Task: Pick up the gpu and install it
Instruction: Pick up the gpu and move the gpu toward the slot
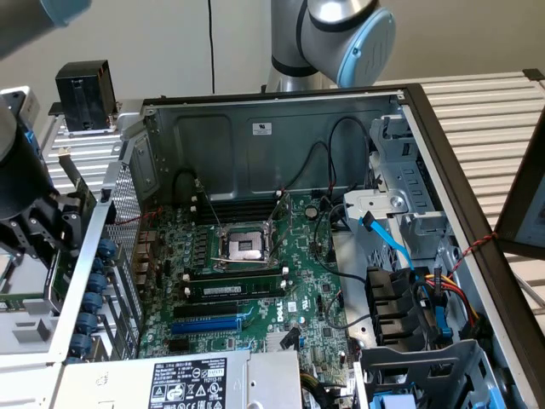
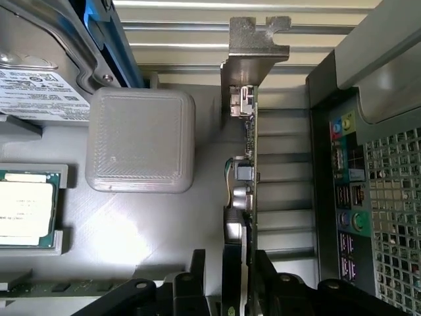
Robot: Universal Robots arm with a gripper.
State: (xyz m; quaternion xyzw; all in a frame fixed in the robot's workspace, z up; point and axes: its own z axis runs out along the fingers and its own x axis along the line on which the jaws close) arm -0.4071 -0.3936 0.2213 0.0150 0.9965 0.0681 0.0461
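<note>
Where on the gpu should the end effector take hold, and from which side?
Grip the gpu across its two flat faces, away from the silver bracket, coming at its free thin edge. It stands on edge in the grey tray, so the faces are parallel; the open end effector straddles it.

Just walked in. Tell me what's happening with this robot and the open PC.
A Universal Robots arm is working on getting the gpu into an open computer case. Its gripper is outside the case, on the exterior view's left, right at the gpu, which stands on edge with its silver bracket at the end far from the gripper. Whether the card is actually gripped cannot be told. It is not installed yet: the blue slot on the motherboard is empty.
</note>
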